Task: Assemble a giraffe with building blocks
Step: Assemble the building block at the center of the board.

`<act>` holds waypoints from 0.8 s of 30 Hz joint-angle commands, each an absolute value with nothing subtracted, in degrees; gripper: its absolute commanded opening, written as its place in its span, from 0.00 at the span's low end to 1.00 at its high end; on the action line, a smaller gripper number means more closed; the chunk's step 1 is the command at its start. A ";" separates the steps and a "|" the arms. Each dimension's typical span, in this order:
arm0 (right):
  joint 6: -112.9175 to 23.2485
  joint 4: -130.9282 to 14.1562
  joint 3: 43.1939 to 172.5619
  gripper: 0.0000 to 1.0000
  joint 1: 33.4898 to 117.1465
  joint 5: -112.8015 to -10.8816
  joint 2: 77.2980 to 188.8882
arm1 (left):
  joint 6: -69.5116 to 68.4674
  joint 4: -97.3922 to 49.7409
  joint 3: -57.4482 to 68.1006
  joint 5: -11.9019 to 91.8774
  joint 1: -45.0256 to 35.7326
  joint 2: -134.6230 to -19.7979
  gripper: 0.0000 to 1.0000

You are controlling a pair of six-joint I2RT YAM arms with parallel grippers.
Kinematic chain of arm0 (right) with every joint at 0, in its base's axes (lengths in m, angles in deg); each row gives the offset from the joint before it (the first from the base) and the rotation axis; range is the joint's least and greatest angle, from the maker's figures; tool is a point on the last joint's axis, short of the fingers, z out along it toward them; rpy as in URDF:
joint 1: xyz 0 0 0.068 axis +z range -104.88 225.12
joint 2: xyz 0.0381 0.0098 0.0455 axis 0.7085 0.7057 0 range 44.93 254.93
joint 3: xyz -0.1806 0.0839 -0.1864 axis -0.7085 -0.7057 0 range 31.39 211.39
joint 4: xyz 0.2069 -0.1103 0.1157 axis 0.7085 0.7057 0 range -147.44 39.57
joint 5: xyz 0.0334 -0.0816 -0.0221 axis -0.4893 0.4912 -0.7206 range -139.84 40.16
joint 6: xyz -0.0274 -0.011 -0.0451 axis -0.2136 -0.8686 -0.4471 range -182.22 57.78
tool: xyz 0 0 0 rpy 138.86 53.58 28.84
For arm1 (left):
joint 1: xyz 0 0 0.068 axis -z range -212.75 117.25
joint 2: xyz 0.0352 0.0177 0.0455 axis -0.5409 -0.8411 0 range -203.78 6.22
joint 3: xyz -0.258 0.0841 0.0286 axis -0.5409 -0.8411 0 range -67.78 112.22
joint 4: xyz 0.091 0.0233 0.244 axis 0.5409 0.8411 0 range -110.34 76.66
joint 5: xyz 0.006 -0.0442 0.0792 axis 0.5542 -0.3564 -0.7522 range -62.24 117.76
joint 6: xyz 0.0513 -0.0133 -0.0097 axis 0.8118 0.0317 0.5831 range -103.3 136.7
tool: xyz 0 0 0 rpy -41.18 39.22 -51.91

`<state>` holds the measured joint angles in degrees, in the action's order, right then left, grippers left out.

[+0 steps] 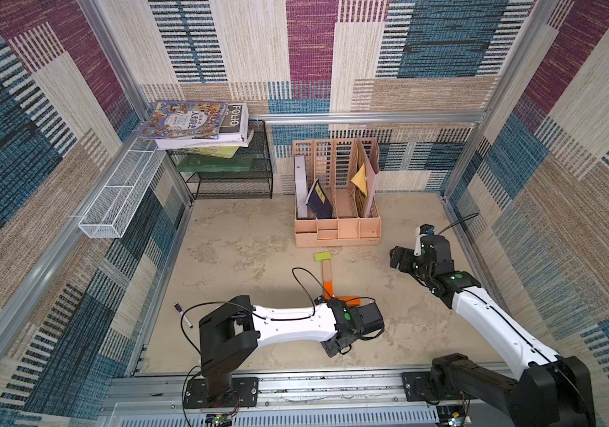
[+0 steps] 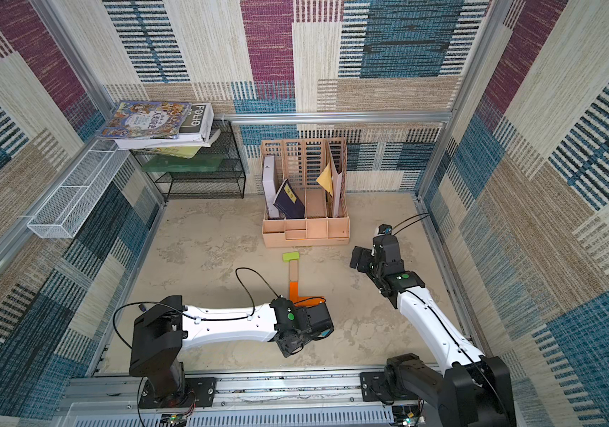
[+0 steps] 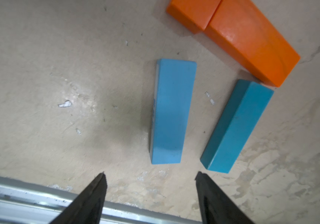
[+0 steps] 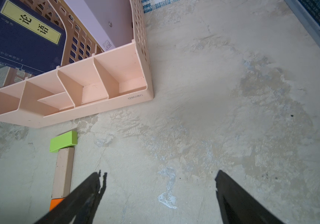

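Left wrist view is showing you the left gripper (image 3: 150, 174) hanging spread and empty near two legs. A blue block (image 3: 236, 128) is lying just beside the orange body (image 3: 252, 42), and a second blue block (image 3: 171, 112) is lying apart, probably needing a nudge. Farther off, the lime-green head (image 1: 322, 256) and tan neck (image 1: 326, 271) are lining up. The right gripper (image 4: 159, 172) is idling wide and empty, right of the giraffe (image 2: 293, 288).

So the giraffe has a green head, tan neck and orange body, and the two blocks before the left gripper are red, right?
Not red: the left wrist view shows the lighter block and darker block before the left gripper are both blue. Green head, tan neck and orange body are right.
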<state>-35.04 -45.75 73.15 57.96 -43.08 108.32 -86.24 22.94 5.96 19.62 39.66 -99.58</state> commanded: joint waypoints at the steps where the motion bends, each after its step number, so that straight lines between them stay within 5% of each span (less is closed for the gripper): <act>1: -34.80 -46.79 72.96 0.95 57.84 -43.80 108.04 | -84.56 22.04 6.69 22.03 39.06 -101.15 0.76; 24: -34.71 -47.34 72.60 0.93 57.63 -45.59 107.52 | -84.03 21.49 7.40 24.07 36.69 -104.83 0.58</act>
<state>-34.82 -45.77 72.62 57.69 -45.42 107.67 -84.64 20.80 7.18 23.44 37.05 -104.43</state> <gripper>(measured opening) 0.931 0.581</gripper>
